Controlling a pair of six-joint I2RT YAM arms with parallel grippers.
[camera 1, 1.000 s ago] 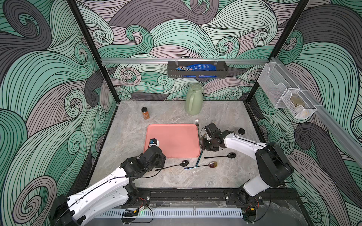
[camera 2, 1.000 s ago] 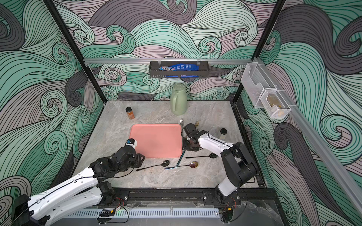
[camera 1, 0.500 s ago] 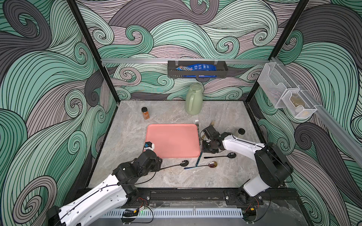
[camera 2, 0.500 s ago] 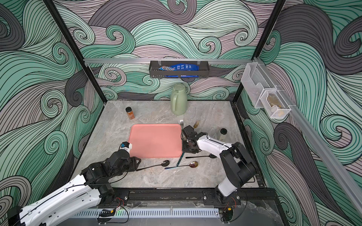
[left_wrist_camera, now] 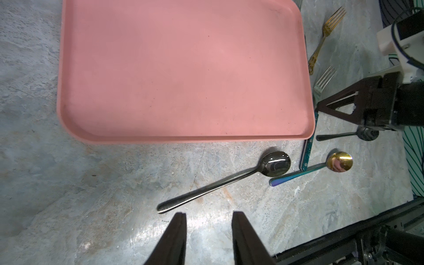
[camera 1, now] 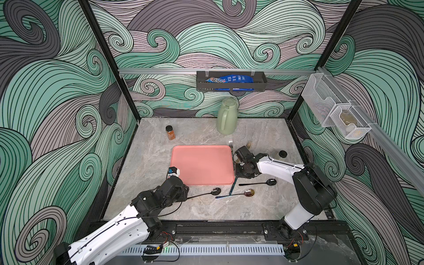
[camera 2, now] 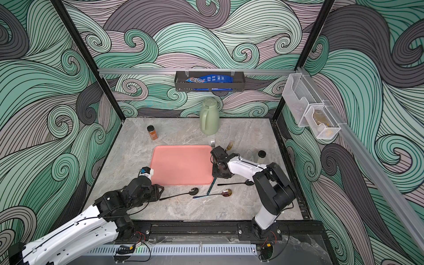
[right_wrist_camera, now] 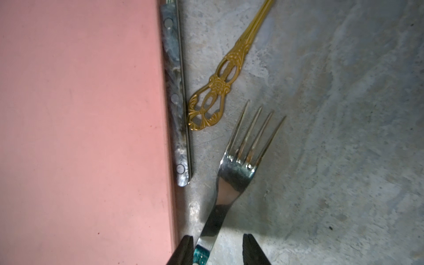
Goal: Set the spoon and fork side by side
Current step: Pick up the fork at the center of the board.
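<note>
Fork (right_wrist_camera: 236, 176), thin, stiff, slick steel lying just beside the tray (right_wrist_camera: 80, 114), seems best pinched at its neck, which the right gripper (right_wrist_camera: 217, 236) straddles, jaws apart, perhaps touching; left gripper (left_wrist_camera: 208, 214) gapes empty near the spoon (left_wrist_camera: 218, 186).

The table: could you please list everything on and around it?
Tray: one, pink, centre.
Spoons: three, before the tray: left black spoon, right black spoon, rainbow spoon.
Forks: three, right of tray: grey-handled fork along its edge, gold fork, teal-handled fork.
Jug: one, green, back.
Spice bottle: one, orange, black cap, back left.
Jar: one, black lid, right.
Wall basket: one, black, back wall, holding a blue packet.
Wall bins: two, clear, right wall.
Left gripper: open, near left black spoon's handle end.
Right gripper: open, astride teal-handled fork.
</note>
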